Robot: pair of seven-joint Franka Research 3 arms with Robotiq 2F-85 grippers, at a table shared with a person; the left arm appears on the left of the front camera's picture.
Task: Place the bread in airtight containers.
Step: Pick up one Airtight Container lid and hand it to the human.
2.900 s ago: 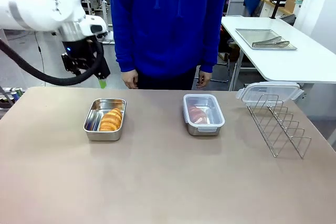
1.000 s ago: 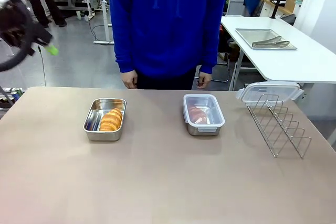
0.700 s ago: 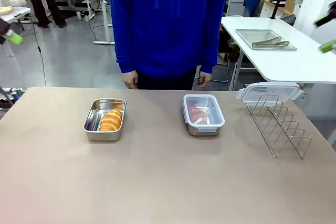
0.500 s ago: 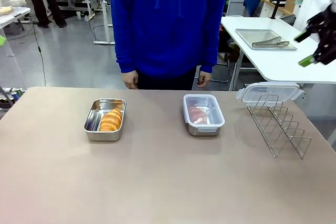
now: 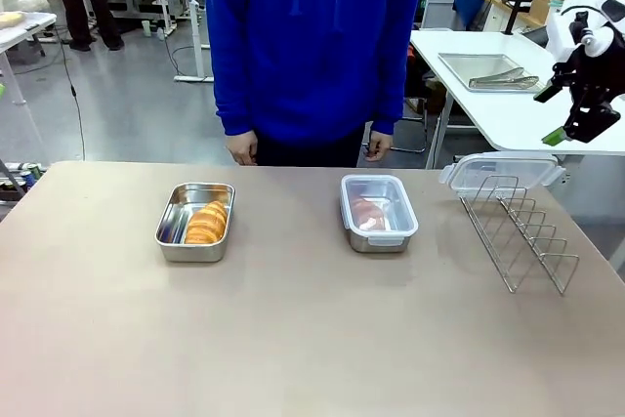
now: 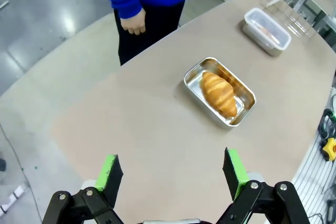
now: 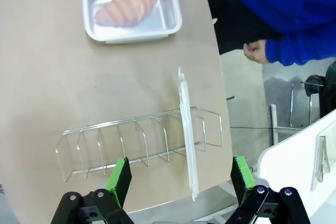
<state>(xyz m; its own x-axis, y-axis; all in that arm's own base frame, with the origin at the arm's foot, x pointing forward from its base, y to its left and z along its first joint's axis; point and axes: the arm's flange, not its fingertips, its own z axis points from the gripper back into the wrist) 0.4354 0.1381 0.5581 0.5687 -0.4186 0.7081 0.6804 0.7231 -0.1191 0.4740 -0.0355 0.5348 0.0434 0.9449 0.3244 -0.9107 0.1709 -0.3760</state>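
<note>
The table [image 5: 293, 339] spreads before me, and I place everything by the wire rack [image 5: 518, 231] at its right end. A person in a blue top [image 5: 312, 36] stands at the far edge, well left of the rack, hands hanging by the table edge. A clear lid [image 5: 500, 171] stands on edge in the rack's far slot. Left of the rack sits the lidded tin [image 5: 378, 212], a croissant [image 7: 126, 8] showing through its clear cover. Farther left again, well apart from the rack, the open tin [image 5: 195, 221] holds the other croissant [image 5: 207, 223], uncovered. My right gripper [image 5: 563, 114] hangs in the air above the rack's far end, fingers spread and holding nothing. My left gripper [image 6: 170, 174] hovers high to the left of the open tin, far from the rack, fingers wide apart and bare.
</note>
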